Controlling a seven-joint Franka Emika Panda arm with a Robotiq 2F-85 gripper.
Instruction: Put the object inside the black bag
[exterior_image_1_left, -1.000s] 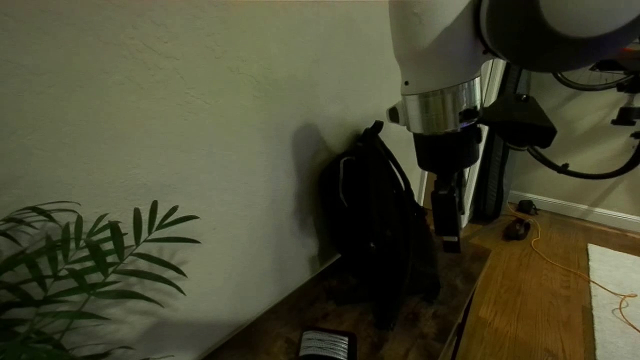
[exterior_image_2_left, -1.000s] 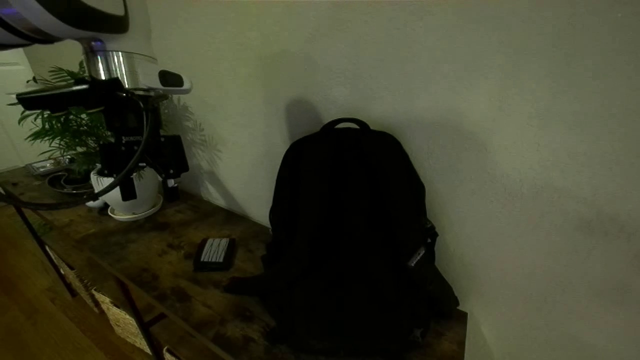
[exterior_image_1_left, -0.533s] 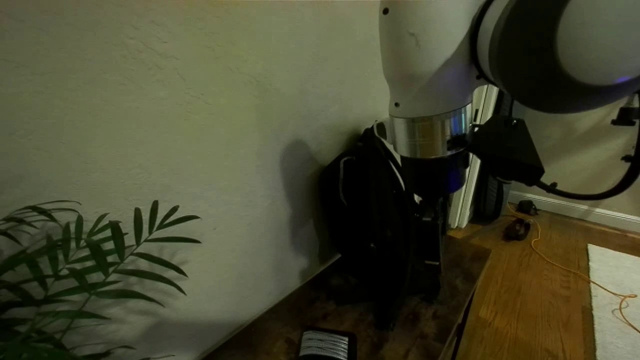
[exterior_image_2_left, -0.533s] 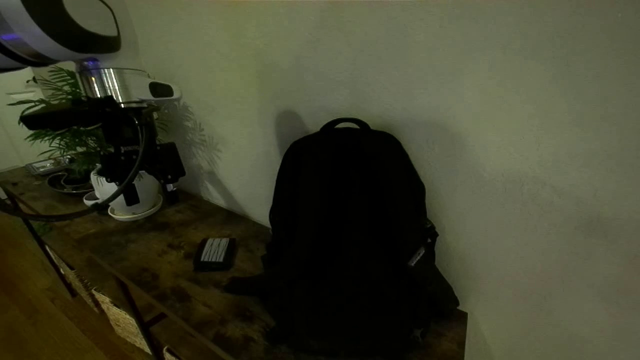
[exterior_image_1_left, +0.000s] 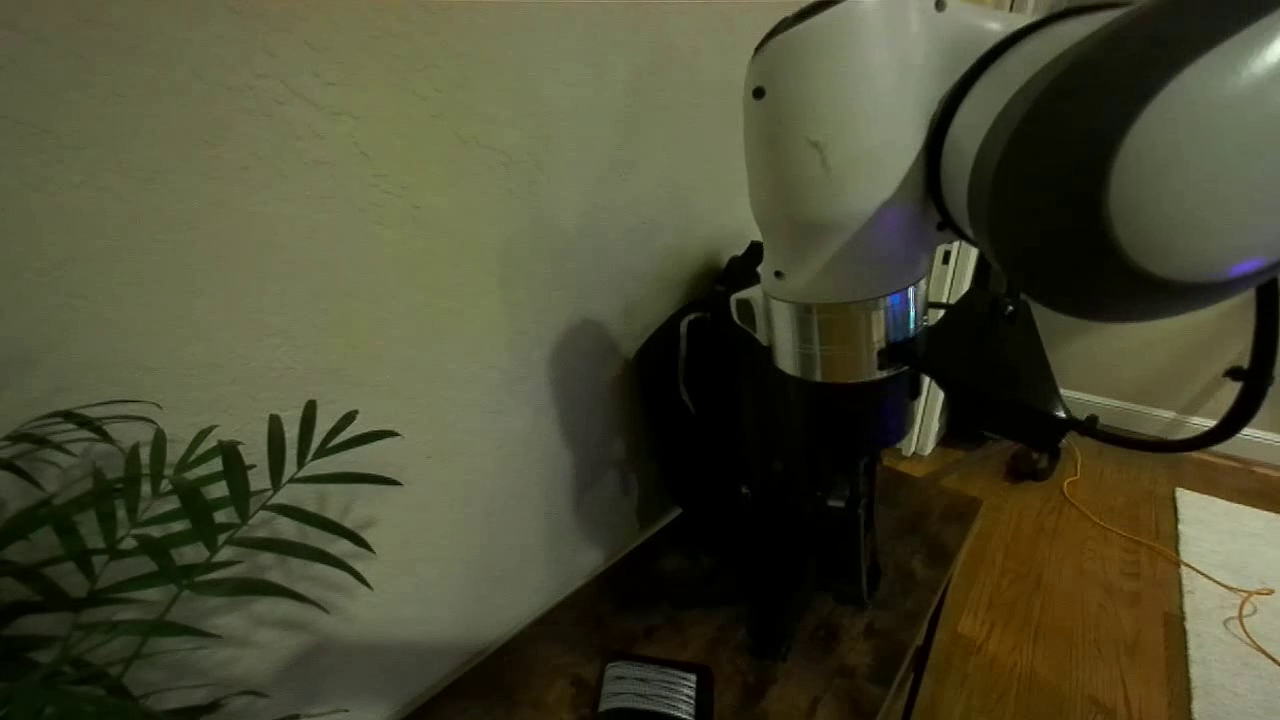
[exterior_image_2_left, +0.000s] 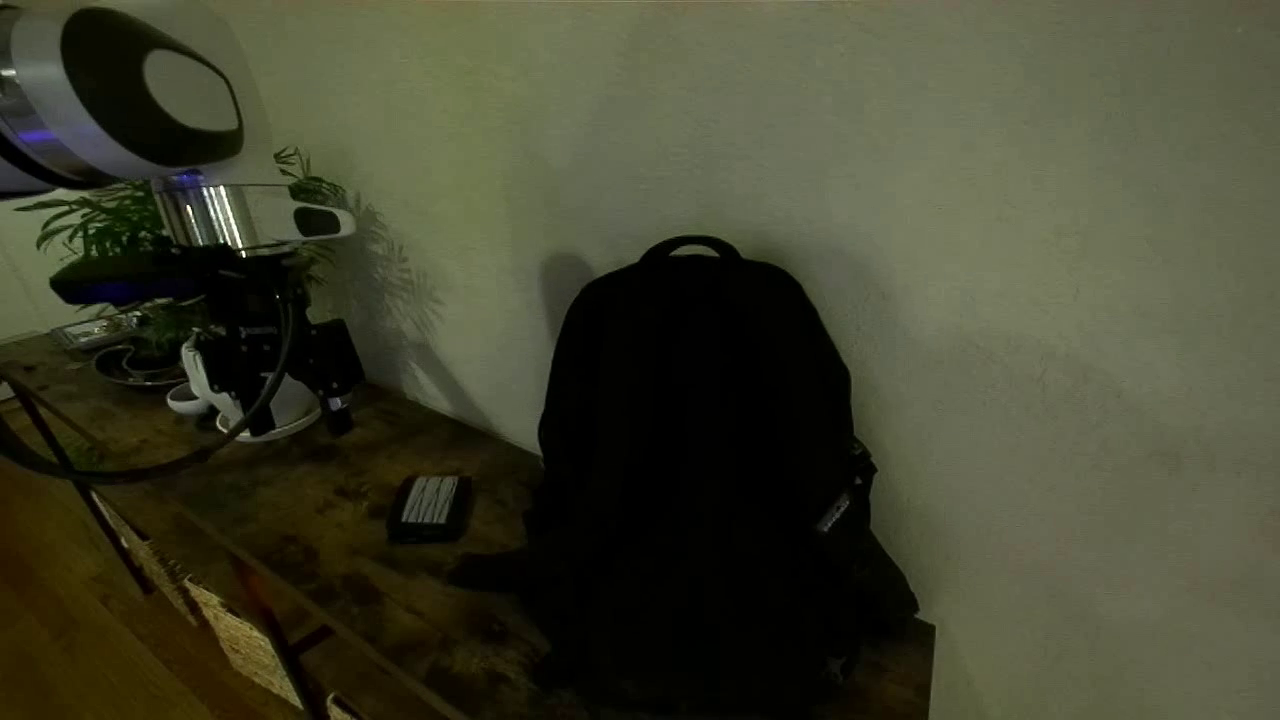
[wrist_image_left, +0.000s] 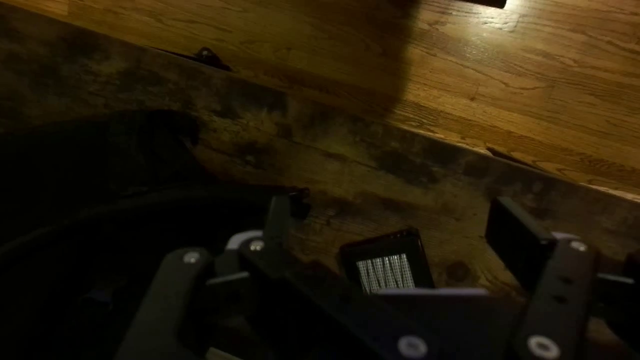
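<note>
A small black object with a silver-white striped face lies flat on the brown wooden surface. It shows in both exterior views (exterior_image_1_left: 648, 690) (exterior_image_2_left: 430, 508) and in the wrist view (wrist_image_left: 386, 261), where the gripper partly hides it. The black bag, a backpack, stands against the wall in both exterior views (exterior_image_1_left: 690, 430) (exterior_image_2_left: 700, 470); its dark side also shows at the left of the wrist view (wrist_image_left: 75, 200). My gripper (exterior_image_2_left: 300, 422) is open and empty above the surface, fingers down. In the wrist view its fingertips (wrist_image_left: 395, 220) are wide apart, with the object seen between them, below.
A leafy plant (exterior_image_1_left: 200, 540) in a white pot (exterior_image_2_left: 285, 405) stands at the far end of the surface, behind the gripper in an exterior view. The wall (exterior_image_2_left: 1050, 300) runs along the back. The surface's front edge (wrist_image_left: 425, 135) drops to a wooden floor (wrist_image_left: 525, 90).
The arm and gripper have come down steadily toward the wooden surface, drifting slightly left in one exterior view. The gripper stays open. The object and bag have not moved.
</note>
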